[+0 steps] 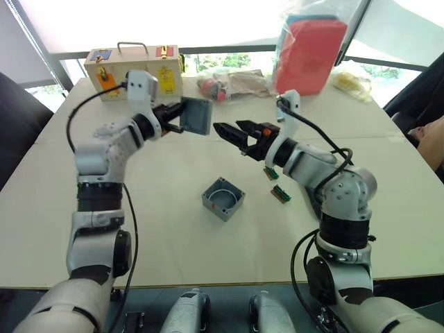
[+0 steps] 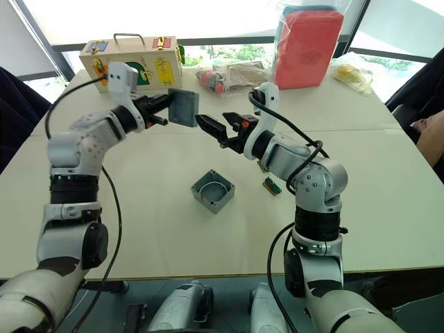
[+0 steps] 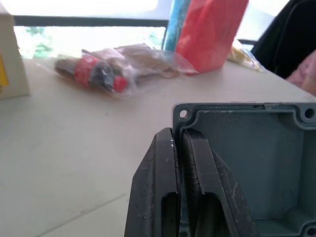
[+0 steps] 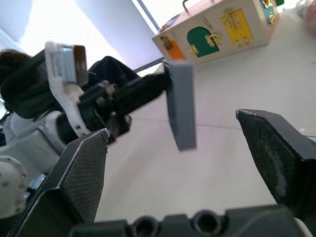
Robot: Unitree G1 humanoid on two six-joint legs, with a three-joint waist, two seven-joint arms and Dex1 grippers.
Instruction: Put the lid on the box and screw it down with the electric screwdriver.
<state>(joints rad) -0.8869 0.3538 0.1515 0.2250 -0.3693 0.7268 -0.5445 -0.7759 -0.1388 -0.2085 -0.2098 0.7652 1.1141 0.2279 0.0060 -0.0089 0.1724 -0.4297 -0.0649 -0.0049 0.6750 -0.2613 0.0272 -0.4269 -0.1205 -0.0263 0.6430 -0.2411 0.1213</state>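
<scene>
My left gripper (image 1: 176,116) is shut on one edge of the grey lid (image 1: 196,115) and holds it upright in the air above the table's far middle. In the left wrist view its fingers (image 3: 168,163) pinch the rim of the lid (image 3: 256,158), whose hollow side faces the camera. My right gripper (image 1: 229,129) is open and empty, pointing at the lid from a short gap away. The right wrist view has the lid (image 4: 181,103) edge-on between the spread fingers. The grey box (image 1: 223,198) sits open-side up on the table below both grippers. The electric screwdriver is out of view.
A wooden box with coloured doors (image 1: 132,69) stands at the back left. A clear bag with a red and black item (image 1: 220,84), a red pack (image 1: 309,55) and a yellow bag (image 1: 350,80) lie along the back. Small green pieces (image 1: 280,195) lie right of the box. A person's arm (image 1: 427,135) shows at the right edge.
</scene>
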